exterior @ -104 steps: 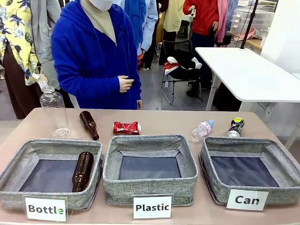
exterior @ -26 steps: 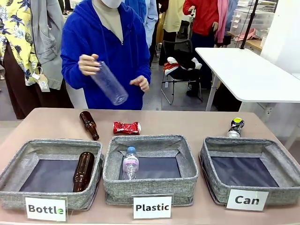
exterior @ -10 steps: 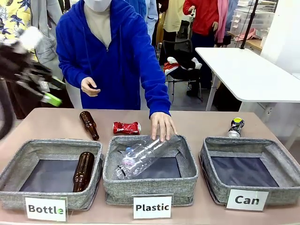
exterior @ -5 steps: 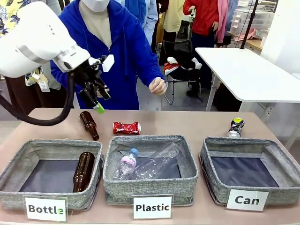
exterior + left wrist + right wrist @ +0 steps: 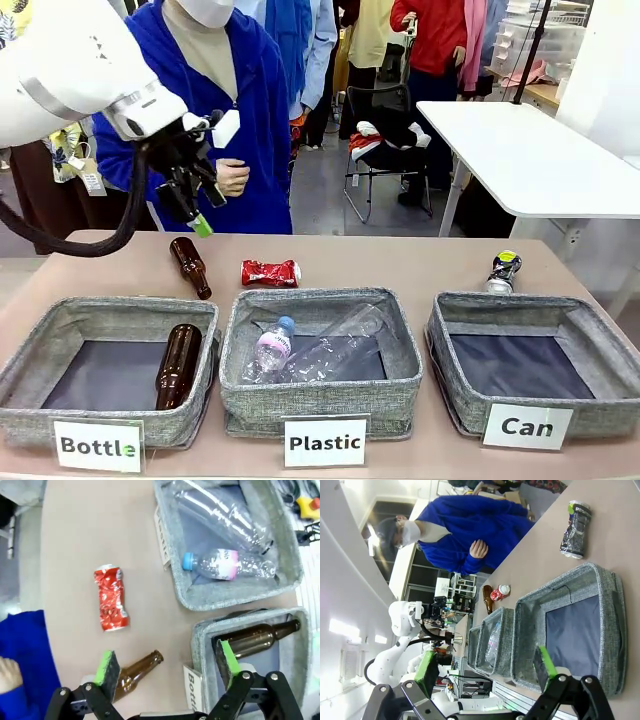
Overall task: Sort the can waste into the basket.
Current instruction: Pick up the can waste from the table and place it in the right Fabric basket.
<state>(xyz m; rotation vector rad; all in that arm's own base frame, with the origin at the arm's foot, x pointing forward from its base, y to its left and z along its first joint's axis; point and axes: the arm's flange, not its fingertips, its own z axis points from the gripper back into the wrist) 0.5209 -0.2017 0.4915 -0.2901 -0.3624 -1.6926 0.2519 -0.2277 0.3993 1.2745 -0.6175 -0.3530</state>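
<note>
Left claw: the left gripper (image 5: 198, 205) hangs in the air above the table's far left, jaws spread as wide as they go and holding nothing
Under it: in its wrist view the green pads frame bare table and the loose brown bottle (image 5: 137, 672)
Right claw: the right gripper (image 5: 485, 667) is also wide open and empty, looking across the Can basket (image 5: 616, 625) from the robot's side
Just changed: a little earlier the left arm was only a blur at the picture's left edge, and it has since swung in over the table
Person: the hand (image 5: 232, 177) that was laying the big clear bottle (image 5: 335, 345) into the Plastic basket (image 5: 320, 402) is now drawn back to the chest
Red can (image 5: 270, 272): on its side on the table just behind the Plastic basket, where it lay before
Black can (image 5: 503, 270): just behind the Can basket's far edge, unmoved
Can basket: dark base bare, so neither can is sorted yet
Meaning: the plastics look done (the person's share, it seems), the table is free of hands, and the left claw is probably lining up on the red can, the nearer of the two
</note>
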